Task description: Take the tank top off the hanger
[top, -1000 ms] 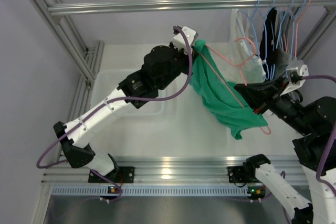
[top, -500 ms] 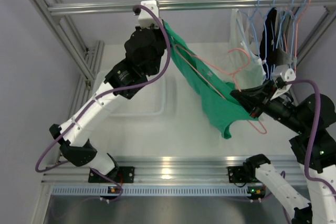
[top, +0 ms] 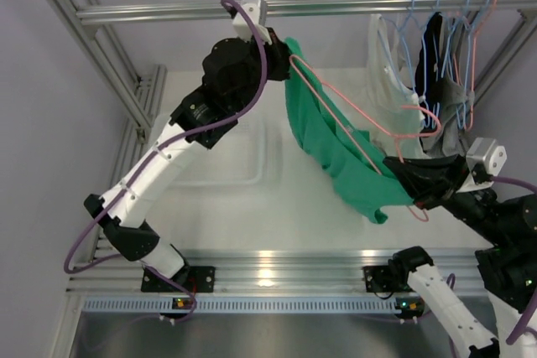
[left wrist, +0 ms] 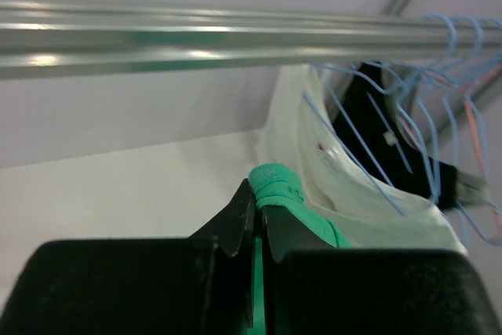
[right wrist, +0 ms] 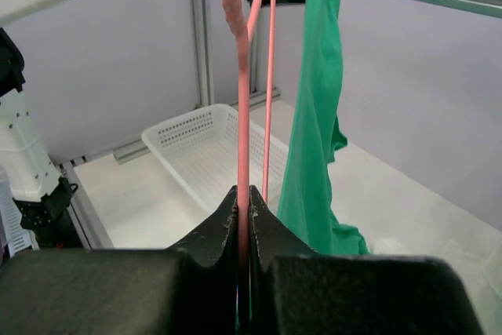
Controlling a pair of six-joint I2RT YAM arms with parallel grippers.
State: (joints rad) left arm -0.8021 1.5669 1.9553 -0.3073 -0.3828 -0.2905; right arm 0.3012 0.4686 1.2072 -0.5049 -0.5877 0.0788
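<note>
The left gripper (top: 279, 43) is up high at the far side, just under the metal rail (top: 168, 12). Its jaws are closed tight on a bunched-up bit of the green tank top (top: 336, 153), which sticks out past the fingertips in the left wrist view. From there the tank top hangs in the air and slopes down toward the near right, above the white table (top: 277, 215). It is stretched between the two arms. The right gripper (top: 393, 175) is up high on the right side, and its jaws are closed on the thin pink hanger (right wrist: 243, 115). The pink wire runs up from the black fingers (right wrist: 216, 229), right beside the green cloth. Part of the tank top is draped over the hanger, and its lower end lies by the right gripper. A white basket (top: 220, 161) sits on the table to the left, under the left arm. At the far right, more hangers (top: 449, 6) hook over the rail, with a white top (top: 393, 81) and some dark clothes (top: 432, 44) hanging from them.
</note>
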